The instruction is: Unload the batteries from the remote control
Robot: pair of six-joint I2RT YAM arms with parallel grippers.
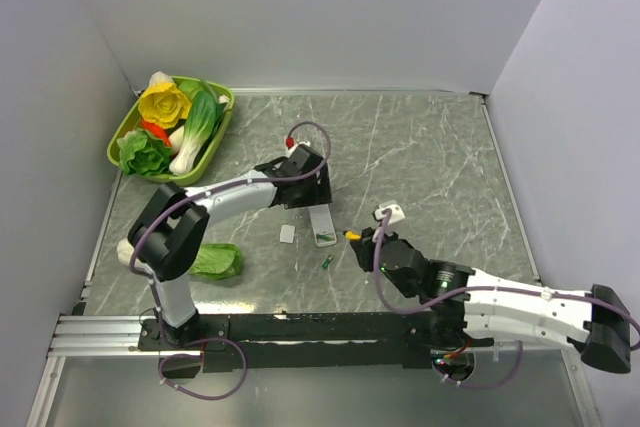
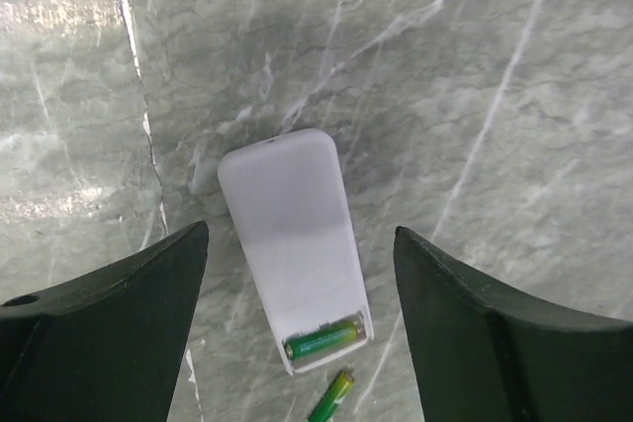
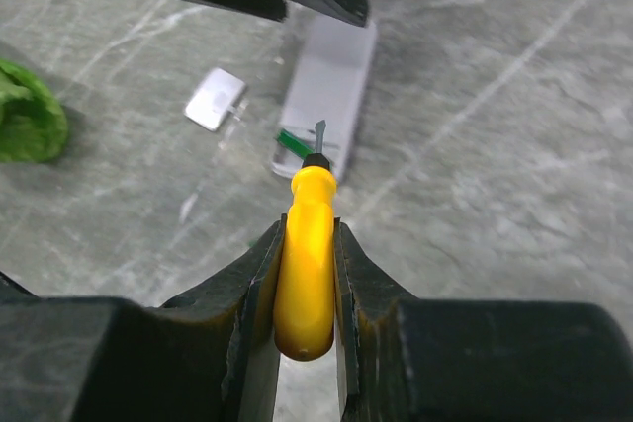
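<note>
The white remote control [image 2: 292,244] lies back-up on the marble table, its battery bay open at the near end. One green battery [image 2: 322,339] sits in the bay; a second battery [image 2: 331,397] lies loose on the table just past that end. My left gripper [image 2: 301,232] is open, its jaws standing either side of the remote without touching it. My right gripper [image 3: 309,229] is shut on the yellow-handled screwdriver [image 3: 307,264], whose tip is in the air to the right of the remote, clear of it. In the top view the remote [image 1: 322,225] lies between my left gripper [image 1: 306,191] and my right gripper [image 1: 362,240].
The small white cover piece [image 1: 287,233] lies left of the remote. A leafy green vegetable [image 1: 215,260] lies by the left arm's base. A green basket [image 1: 225,112] of toy vegetables stands at the back left. Walls close in the table on three sides.
</note>
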